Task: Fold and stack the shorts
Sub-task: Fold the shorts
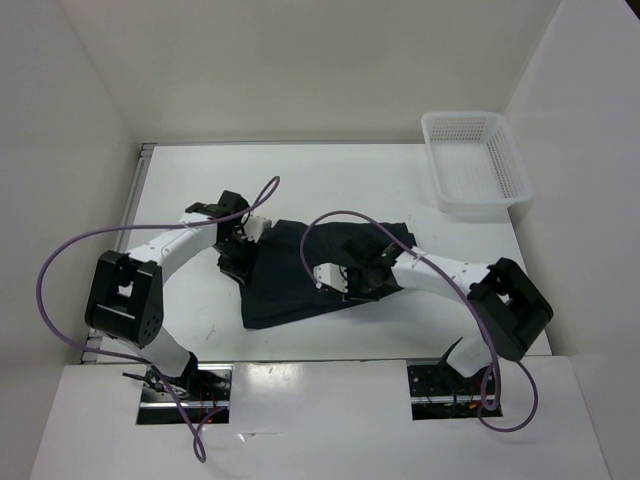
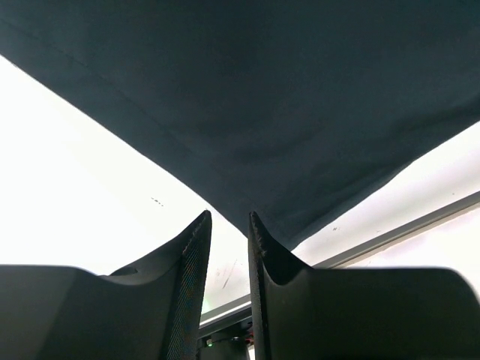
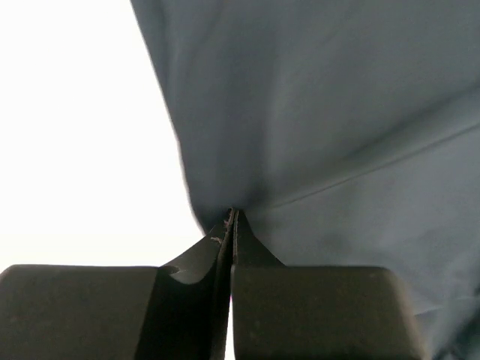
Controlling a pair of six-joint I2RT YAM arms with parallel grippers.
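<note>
Right gripper (image 3: 231, 219) fingers are pressed together on a pinch of the shorts (image 3: 337, 112), and the cloth gathers into creases at the tips. Left gripper (image 2: 230, 229) has its fingers a slim gap apart. Bare table (image 1: 350, 180) shows between them and nothing is held, while a hemmed corner of the cloth lies right at 1 fingertip.

From overhead, the shorts lie rumpled mid-table between the 2 arms.

They look light, thin and limp. Lifted by 1 point they would likely sag and bunch, so 2 holds spread along a hem or the waist edge seem best. The fingertips would need to come in low to catch so thin a layer.

Open table lies beyond the shorts and to the left. Their near hem sits close to the table's near edge, so a fold probably goes better away from the arms. A purple cable (image 1: 345, 212) arcs over the cloth and could snag. A white basket (image 1: 480, 205) sits well apart at the far right corner.
</note>
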